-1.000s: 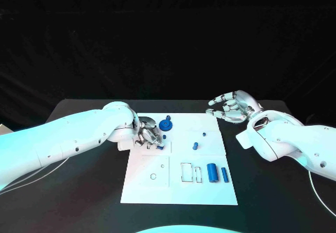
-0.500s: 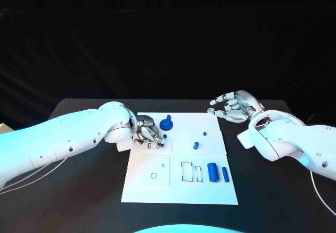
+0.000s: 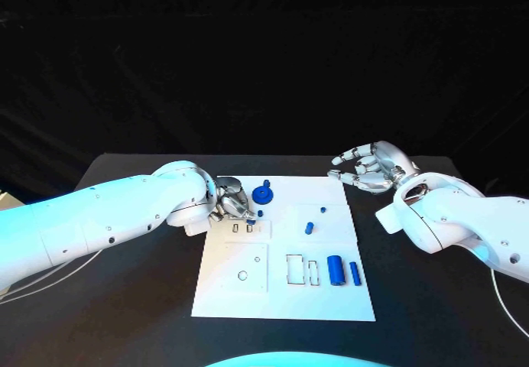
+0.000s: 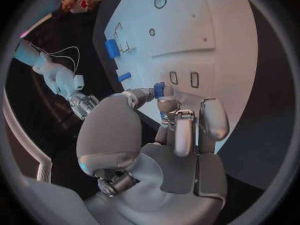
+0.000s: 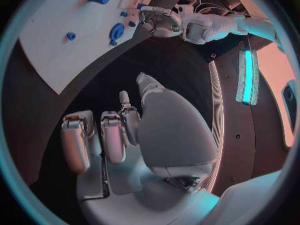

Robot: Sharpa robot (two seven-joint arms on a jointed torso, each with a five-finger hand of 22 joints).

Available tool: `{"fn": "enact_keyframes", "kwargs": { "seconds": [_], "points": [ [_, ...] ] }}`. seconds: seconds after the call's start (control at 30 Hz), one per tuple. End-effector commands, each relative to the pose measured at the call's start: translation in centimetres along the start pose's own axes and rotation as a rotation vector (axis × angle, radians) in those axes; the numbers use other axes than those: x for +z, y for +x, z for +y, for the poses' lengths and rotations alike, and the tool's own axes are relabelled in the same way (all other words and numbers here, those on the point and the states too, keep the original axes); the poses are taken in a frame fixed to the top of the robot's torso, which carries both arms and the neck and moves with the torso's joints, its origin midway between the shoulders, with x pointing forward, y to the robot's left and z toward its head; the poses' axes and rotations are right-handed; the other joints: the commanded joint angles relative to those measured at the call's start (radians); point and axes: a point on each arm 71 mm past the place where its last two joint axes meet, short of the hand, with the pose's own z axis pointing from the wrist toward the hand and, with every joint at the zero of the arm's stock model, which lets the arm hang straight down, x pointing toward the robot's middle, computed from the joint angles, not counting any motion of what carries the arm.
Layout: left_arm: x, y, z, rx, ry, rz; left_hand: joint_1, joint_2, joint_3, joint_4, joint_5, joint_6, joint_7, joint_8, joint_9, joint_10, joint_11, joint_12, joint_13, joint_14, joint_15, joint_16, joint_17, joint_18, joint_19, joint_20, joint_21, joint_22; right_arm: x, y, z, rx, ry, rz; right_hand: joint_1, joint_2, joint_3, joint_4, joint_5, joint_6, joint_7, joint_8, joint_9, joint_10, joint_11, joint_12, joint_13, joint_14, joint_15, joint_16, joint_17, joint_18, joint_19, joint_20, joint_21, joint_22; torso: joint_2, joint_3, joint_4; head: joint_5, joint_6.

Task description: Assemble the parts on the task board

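black table (image 3: 132, 290), white task board (image 3: 281, 298) lying on it

The tabletop (image 3: 132, 306) is matt black, dull all over. The board (image 3: 284, 298) looks like smooth white plastic with a flat sheen. The little blue parts (image 3: 334, 271) seem glossy plastic. Both arms (image 3: 99, 225) wear shiny white shells, and the fingers (image 4: 185, 135) are brushed silver metal.

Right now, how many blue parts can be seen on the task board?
7. On the task board: round part, tiny part, short part, two cylinders, small piece, and another by the left hand, which may hide more.
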Motion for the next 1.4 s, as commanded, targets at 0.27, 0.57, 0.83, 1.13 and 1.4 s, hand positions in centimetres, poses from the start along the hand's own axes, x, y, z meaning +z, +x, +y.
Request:
{"fn": "enact_keyframes", "kwargs": {
  "seconds": [0.27, 0.57, 0.83, 1.13, 1.4],
  "points": [
    [0.2, 0.2, 0.0, 0.076, -0.021, -0.016, -0.002, 0.002, 0.192, -0.186, 0.008, 0.031, -0.025, 0.004, 0.129, 0.009, 0.002, 0.007, 0.004, 0.088, -0.007, 0.004, 0.191, -0.019, 0.007, -0.001, 0.004, 0.003, 0.0, 0.2, 0.1, -0.003, -0.007, 0.024, -0.018, 0.001, 0.000, 0.002, -0.005, 0.006, -0.003, 0.005, -0.002, 0.001, -0.002, 0.001, 0.110, 0.099, 0.003, -0.005, 0.241, -0.007, 0.105, 0.003, 0.004, 0.263, 0.002, -0.0003, -0.0029, 0.007, -0.003],
    [0.2, 0.5, 0.1, 0.072, -0.025, 0.005, -0.003, 0.002, 0.193, -0.187, 0.010, 0.031, -0.025, 0.004, 0.129, 0.010, 0.002, 0.009, 0.007, 0.088, -0.007, 0.004, 0.191, -0.019, 0.006, -0.001, 0.004, 0.003, 0.0, 0.3, 0.1, -0.003, -0.004, 0.029, -0.020, 0.001, -0.001, 0.002, -0.006, 0.006, -0.003, 0.004, -0.002, 0.000, -0.002, 0.000, 0.109, 0.099, 0.003, -0.005, 0.239, -0.007, 0.105, 0.003, 0.004, 0.263, 0.001, 0.0002, -0.0006, 0.003, -0.007],
    [0.3, 0.7, 0.2, 0.075, -0.030, 0.014, -0.005, 0.002, 0.194, -0.186, 0.011, 0.032, -0.025, 0.004, 0.130, 0.011, 0.002, 0.010, 0.008, 0.088, -0.007, 0.003, 0.189, -0.019, 0.007, -0.002, 0.005, 0.003, -0.1, 0.3, 0.1, -0.003, -0.003, 0.031, -0.021, 0.001, -0.001, 0.002, -0.007, 0.006, -0.003, 0.004, -0.002, 0.000, -0.002, 0.000, 0.109, 0.099, 0.003, -0.005, 0.240, -0.007, 0.105, 0.003, 0.004, 0.263, 0.002, -0.0009, -0.0016, 0.004, -0.008],
    [0.6, 1.2, 0.2, 0.084, -0.035, 0.043, -0.008, 0.002, 0.195, -0.185, 0.013, 0.032, -0.025, 0.004, 0.130, 0.011, 0.002, 0.008, 0.007, 0.087, -0.007, 0.003, 0.188, -0.019, 0.007, -0.002, 0.005, 0.004, -0.1, 0.3, 0.1, -0.003, -0.004, 0.032, -0.021, 0.001, -0.001, 0.002, -0.007, 0.006, -0.003, 0.004, -0.002, 0.000, -0.002, 0.000, 0.109, 0.099, 0.003, -0.005, 0.240, -0.007, 0.105, 0.003, 0.004, 0.263, 0.002, -0.0019, -0.0016, 0.001, -0.012],
    [0.7, 1.4, 0.3, 0.094, -0.039, 0.062, -0.009, 0.003, 0.196, -0.185, 0.013, 0.032, -0.025, 0.004, 0.130, 0.011, 0.002, 0.009, 0.007, 0.088, -0.007, 0.003, 0.189, -0.020, 0.008, -0.002, 0.005, 0.004, -0.1, 0.3, 0.1, -0.003, -0.003, 0.034, -0.023, 0.001, -0.002, 0.002, -0.010, 0.005, -0.003, 0.004, -0.002, 0.000, -0.002, 0.000, 0.109, 0.099, 0.003, -0.005, 0.240, -0.007, 0.105, 0.003, 0.004, 0.263, 0.001, -0.0017, 0.0002, 0.000, -0.015]
  ]
}}
